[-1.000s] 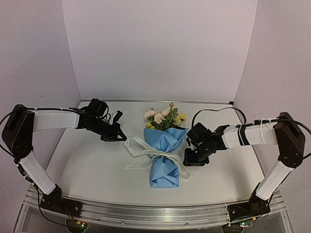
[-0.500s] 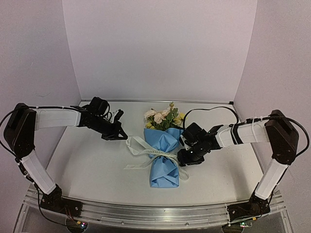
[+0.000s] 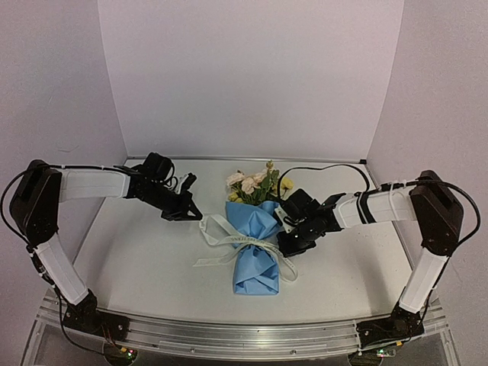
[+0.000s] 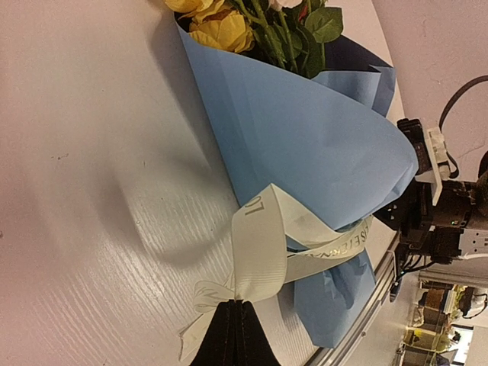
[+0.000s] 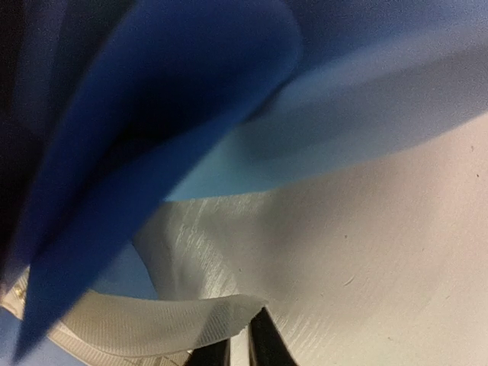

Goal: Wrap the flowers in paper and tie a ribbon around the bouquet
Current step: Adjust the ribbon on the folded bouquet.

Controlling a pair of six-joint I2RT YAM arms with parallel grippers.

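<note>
We are at the tying step. The bouquet (image 3: 255, 248) lies wrapped on the worktop (image 3: 137, 259), between the two pincers. The left pincer (image 4: 232, 303) is shut on the ribbon (image 4: 259, 244), which bunches at its tips and runs ahead round the paper (image 4: 305, 137). The right pincer (image 5: 242, 335) is narrowed almost shut, seemingly nipping the other ribbon end at its tips. Next, we judge, both ends need an even outward pull. The ribbon's print shows "LO"; the rest we cannot read.
</note>
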